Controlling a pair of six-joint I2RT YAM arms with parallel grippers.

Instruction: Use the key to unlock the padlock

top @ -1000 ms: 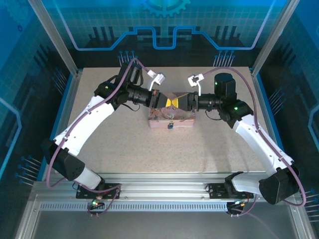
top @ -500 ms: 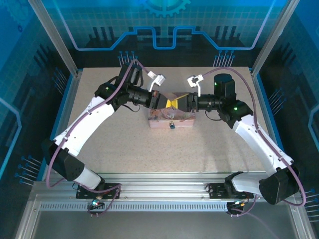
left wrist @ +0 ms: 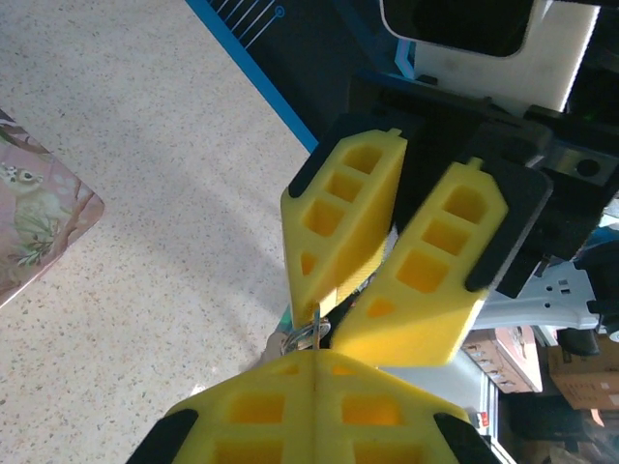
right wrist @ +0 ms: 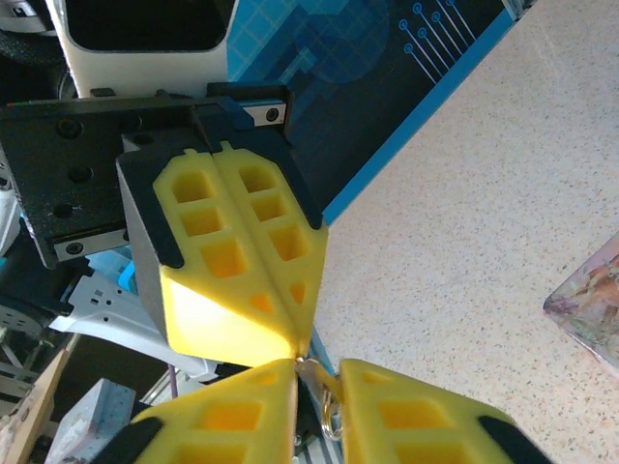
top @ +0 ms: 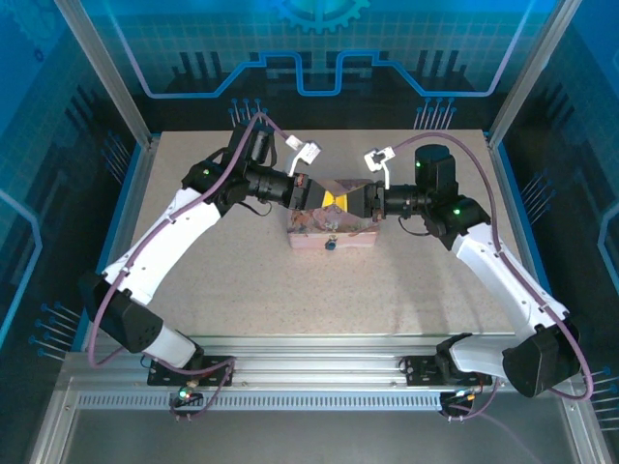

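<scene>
One tiny dark padlock (top: 330, 244) with a bluish glint is sitting at the middle of the near side of the pink picture tin (top: 356, 238). That tin is lying on the speckled table (top: 242, 290), between the two arms. Above the tin's far side, apart from the padlock, the key (left wrist: 308, 336) is hanging in the air. The left gripper (left wrist: 315, 360) is pinching it, its yellow fingers pressing flat together with the thin metal sticking out of the seam. The right gripper (right wrist: 314, 379) is meeting it tip to tip, its jaws standing a narrow slit apart with the key's ring between them. Whether they are pressing on the metal I cannot tell.
</scene>
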